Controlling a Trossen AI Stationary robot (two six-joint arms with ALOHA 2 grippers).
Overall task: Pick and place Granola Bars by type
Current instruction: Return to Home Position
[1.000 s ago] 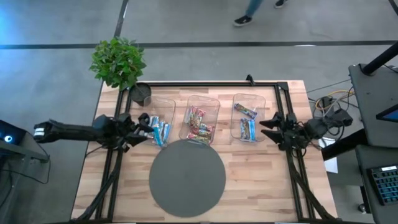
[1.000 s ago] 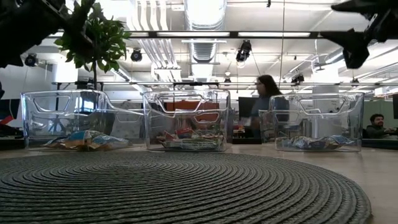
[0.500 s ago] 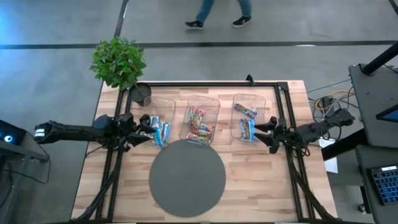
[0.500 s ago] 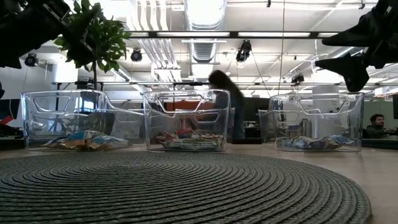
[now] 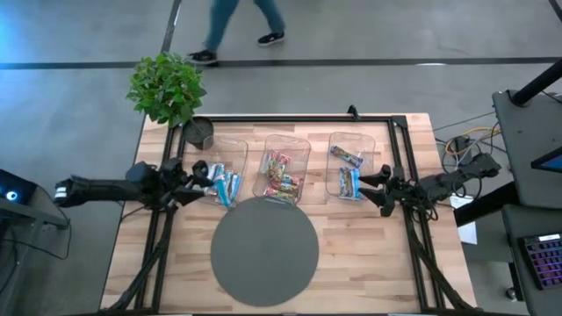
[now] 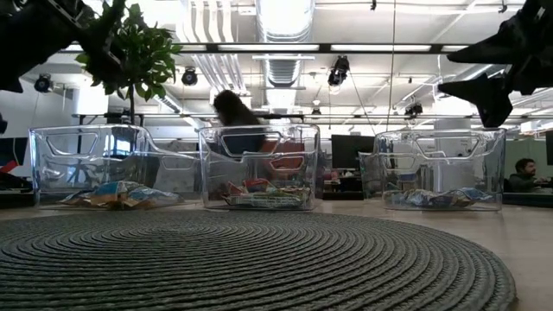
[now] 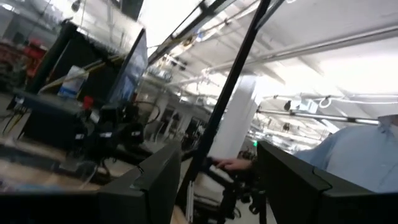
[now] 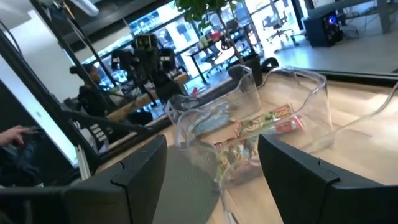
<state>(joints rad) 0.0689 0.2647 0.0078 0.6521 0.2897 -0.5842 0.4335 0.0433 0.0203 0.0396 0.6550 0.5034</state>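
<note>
All Granola Bars [image 5: 281, 183] lie in the clear bins [image 5: 304, 143] at the far side; none shows on the mat [image 5: 264, 252], so sorting looks done. The left end effector [image 5: 207, 181] and right end effector [image 5: 380, 190] hover open, empty, by the outer bins.

Round mat [image 5: 263, 250] open, three clear bins [image 5: 287, 139] in a row behind, potted plant [image 5: 167, 86] at corner

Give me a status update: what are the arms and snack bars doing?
Left gripper open, empty, by left bin. Right gripper open, empty, by right bin. Granola bars all inside the bins. Nothing in the way.
</note>
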